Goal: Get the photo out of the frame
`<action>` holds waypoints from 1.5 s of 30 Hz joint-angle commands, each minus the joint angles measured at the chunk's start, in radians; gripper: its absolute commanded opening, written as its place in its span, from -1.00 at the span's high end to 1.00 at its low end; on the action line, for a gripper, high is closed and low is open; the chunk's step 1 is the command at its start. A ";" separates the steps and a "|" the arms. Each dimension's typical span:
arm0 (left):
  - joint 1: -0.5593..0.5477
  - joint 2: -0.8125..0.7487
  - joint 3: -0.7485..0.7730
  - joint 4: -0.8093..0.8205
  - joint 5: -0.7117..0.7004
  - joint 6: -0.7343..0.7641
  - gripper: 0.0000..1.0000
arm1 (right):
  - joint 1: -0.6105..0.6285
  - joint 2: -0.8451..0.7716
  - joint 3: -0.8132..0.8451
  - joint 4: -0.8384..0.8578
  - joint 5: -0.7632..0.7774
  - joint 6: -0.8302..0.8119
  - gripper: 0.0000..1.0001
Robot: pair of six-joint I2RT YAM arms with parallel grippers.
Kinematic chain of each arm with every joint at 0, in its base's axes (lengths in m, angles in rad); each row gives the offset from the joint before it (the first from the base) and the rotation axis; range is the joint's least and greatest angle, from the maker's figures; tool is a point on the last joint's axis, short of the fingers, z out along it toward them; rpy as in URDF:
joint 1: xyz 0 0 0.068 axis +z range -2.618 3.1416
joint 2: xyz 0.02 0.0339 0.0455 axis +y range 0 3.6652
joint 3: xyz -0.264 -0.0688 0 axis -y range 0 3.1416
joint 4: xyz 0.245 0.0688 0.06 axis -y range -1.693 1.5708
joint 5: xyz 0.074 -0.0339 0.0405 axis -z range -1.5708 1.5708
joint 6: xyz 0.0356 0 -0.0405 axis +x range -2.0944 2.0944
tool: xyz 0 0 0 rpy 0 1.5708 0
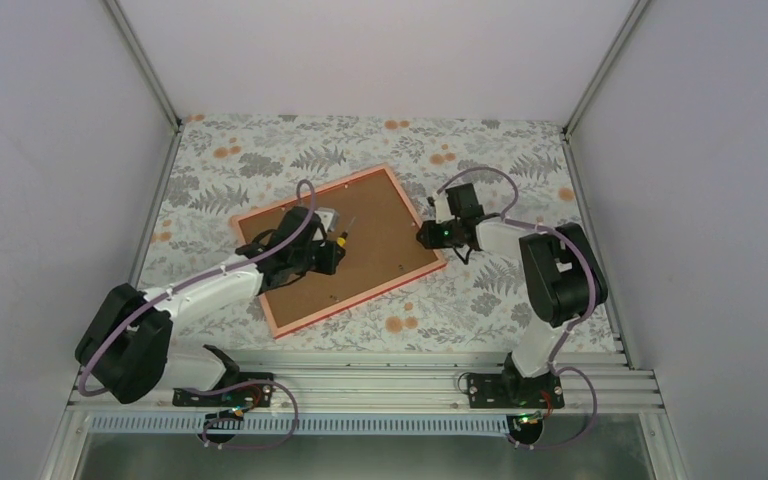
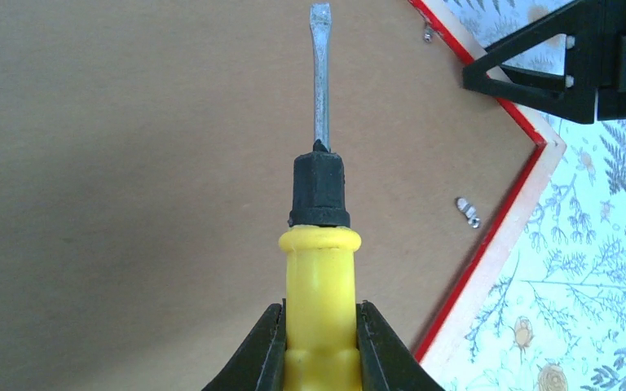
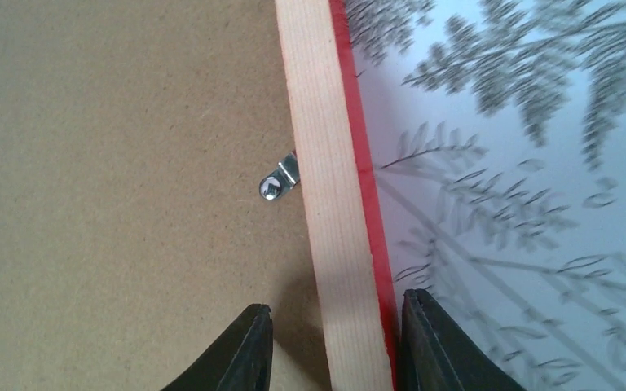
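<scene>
The frame (image 1: pixel 390 250) lies face down on the table, brown back board up, with a pale wood and red rim. The photo is hidden beneath the board. My left gripper (image 1: pixel 325 255) is over the middle of the board, shut on a yellow-handled screwdriver (image 2: pixel 319 269) whose flat blade (image 2: pixel 319 73) points toward the far right corner. My right gripper (image 1: pixel 428 236) is open and straddles the frame's right rim (image 3: pixel 326 204). One finger is over the board and the other is against the red outer edge. A metal retaining tab (image 3: pixel 277 181) sits just ahead of it.
One more metal tab sits along the rim near the corner. The right gripper's black body (image 2: pixel 554 65) shows at that corner in the left wrist view. The floral tablecloth (image 1: pixel 520 160) surrounds the frame, with grey walls on three sides.
</scene>
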 commanded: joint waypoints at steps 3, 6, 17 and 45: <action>-0.099 0.056 0.089 -0.053 -0.085 0.007 0.95 | 0.088 -0.037 -0.089 0.012 0.010 0.084 0.42; -0.128 0.086 0.116 -0.062 -0.098 0.003 0.95 | 0.128 -0.073 -0.122 0.040 0.021 0.127 0.54; -0.207 0.242 0.205 -0.085 -0.114 -0.011 0.95 | 0.231 -0.145 -0.190 0.159 0.054 0.270 0.70; -0.237 0.431 0.329 -0.148 -0.125 -0.011 0.95 | 0.245 -0.078 -0.231 0.233 0.073 0.260 0.92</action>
